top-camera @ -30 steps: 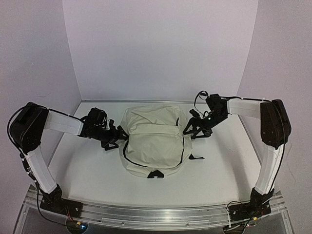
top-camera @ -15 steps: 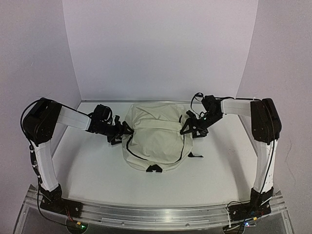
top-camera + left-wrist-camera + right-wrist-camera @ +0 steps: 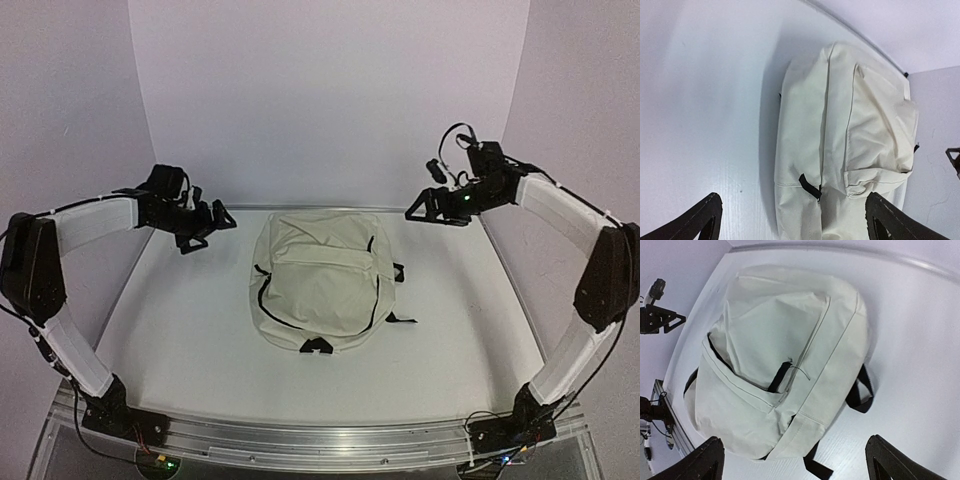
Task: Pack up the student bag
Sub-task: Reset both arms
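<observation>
Student bag [image 3: 318, 285] lies flat mid-surface [image 3: 180, 330] and looks zipped, so packing's probably finished. That'd explain why the left end effector [image 3: 205, 224] and right end effector [image 3: 422, 208] hover clear, jaws apart, gripping nothing.

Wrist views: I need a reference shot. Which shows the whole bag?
The right wrist view: the bag sits wholly in frame, straps included; the left one cuts it off at the bottom.

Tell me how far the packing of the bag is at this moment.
Done, it seems: the bag lies flat on the table, zips apparently shut, nothing loose beside it. In hand: nothing; the left hand and right hand hover open, clear of it. Remaining: probably nothing.
</observation>
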You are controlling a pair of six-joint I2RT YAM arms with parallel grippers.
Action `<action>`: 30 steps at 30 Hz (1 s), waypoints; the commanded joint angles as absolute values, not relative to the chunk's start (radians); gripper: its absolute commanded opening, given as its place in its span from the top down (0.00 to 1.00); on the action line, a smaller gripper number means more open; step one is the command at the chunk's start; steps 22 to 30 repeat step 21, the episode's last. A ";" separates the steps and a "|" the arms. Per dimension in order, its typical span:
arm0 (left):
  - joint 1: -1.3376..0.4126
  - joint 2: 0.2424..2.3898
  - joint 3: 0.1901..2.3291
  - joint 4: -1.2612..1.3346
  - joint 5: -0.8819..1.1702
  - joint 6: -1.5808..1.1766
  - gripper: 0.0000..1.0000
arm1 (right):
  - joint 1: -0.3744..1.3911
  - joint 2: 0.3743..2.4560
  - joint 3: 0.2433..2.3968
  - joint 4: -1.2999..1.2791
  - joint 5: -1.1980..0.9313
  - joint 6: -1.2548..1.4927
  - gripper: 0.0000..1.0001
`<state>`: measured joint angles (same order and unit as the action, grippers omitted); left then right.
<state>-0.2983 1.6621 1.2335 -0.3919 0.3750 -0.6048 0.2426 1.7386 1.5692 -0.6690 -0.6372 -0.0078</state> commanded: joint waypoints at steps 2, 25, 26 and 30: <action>-0.269 1.507 1.321 -0.649 0.189 -0.461 0.00 | 0.187 1.592 1.461 -0.691 -0.473 -0.105 0.02; -0.265 1.265 0.939 -0.622 0.116 -0.511 0.00 | 0.114 1.517 1.236 -0.677 -0.490 -0.179 0.02; -0.265 1.265 0.939 -0.622 0.116 -0.511 0.00 | 0.114 1.517 1.236 -0.677 -0.490 -0.179 0.02; -0.265 1.265 0.939 -0.622 0.116 -0.511 0.00 | 0.114 1.517 1.236 -0.677 -0.490 -0.179 0.02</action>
